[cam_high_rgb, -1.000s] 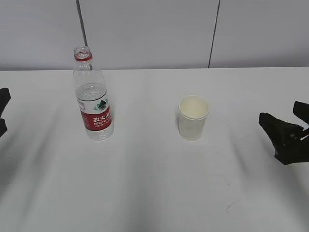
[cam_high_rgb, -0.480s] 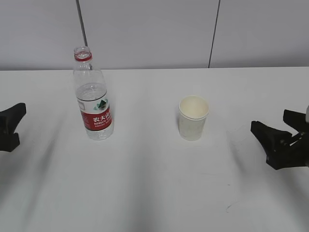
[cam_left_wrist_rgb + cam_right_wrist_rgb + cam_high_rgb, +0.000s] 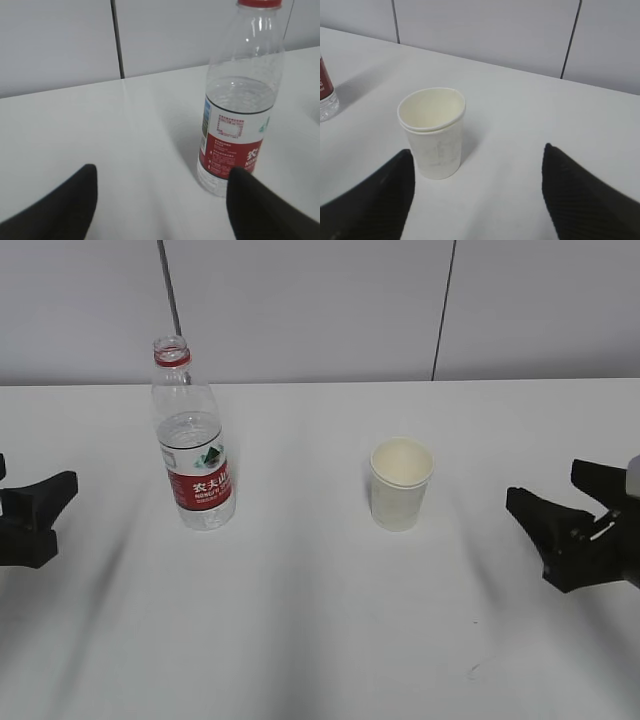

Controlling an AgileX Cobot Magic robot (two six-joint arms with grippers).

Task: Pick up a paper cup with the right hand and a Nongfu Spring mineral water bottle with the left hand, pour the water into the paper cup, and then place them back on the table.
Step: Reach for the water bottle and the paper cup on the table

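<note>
The Nongfu Spring mineral water bottle (image 3: 195,455) stands upright and uncapped on the table (image 3: 300,630), left of centre, with water (image 3: 240,95) up to just above its red label. The paper cup (image 3: 400,485) stands upright right of centre, and its inside looks empty. My left gripper (image 3: 55,508) is open at the left edge, short of the bottle (image 3: 240,100). In the left wrist view the bottle sits ahead of the right finger of this gripper (image 3: 162,172). My right gripper (image 3: 543,480) is open, to the right of the cup (image 3: 434,132). This gripper (image 3: 477,150) holds nothing.
A grey panelled wall (image 3: 320,310) with dark vertical seams runs behind the table's far edge. A small dark scuff (image 3: 478,670) marks the tabletop near the front right. The bottle's base (image 3: 326,95) shows at the left edge of the right wrist view.
Both grippers have moved inward along the table: the left one rightward toward the bottle, the right one leftward toward the cup. Bottle and cup have not moved.
</note>
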